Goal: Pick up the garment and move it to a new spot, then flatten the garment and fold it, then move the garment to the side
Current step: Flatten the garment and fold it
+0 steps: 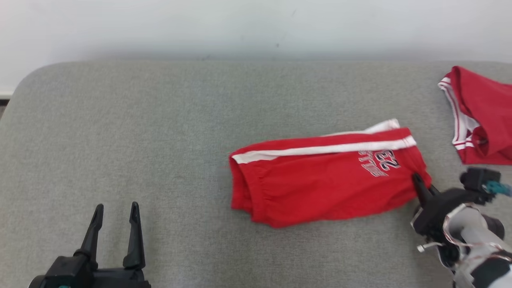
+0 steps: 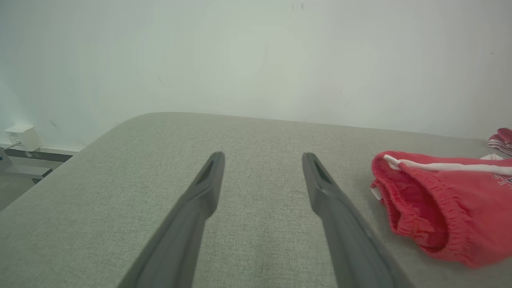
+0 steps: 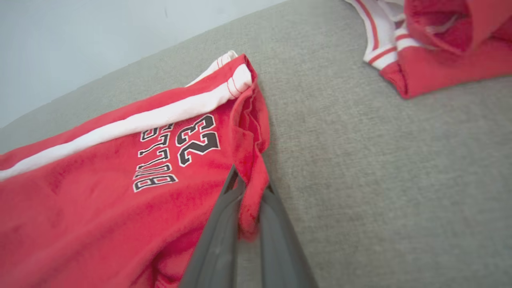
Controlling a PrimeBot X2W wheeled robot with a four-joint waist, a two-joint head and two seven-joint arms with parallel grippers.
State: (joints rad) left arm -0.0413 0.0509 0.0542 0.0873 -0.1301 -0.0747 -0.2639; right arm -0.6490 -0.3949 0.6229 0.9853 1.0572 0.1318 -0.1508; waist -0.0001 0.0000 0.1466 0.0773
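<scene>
The garment (image 1: 320, 180), red shorts with a white side stripe and a "23" print, lies folded on the grey table (image 1: 140, 120), right of centre. My right gripper (image 1: 418, 181) is shut on the garment's lower right hem corner. In the right wrist view the red cloth (image 3: 100, 192) is pinched between the two fingers of that gripper (image 3: 250, 186). My left gripper (image 1: 117, 208) hovers open and holds nothing at the lower left, well apart from the garment. The left wrist view has the left gripper (image 2: 263, 158) over bare table, with the garment's waistband end (image 2: 440, 208) to its right.
A second red garment with white trim (image 1: 480, 116) lies bunched at the table's far right edge, also visible in the right wrist view (image 3: 440, 44). A pale wall runs behind the table. The table's left corner is rounded, with a small white box (image 2: 22, 136) beyond it.
</scene>
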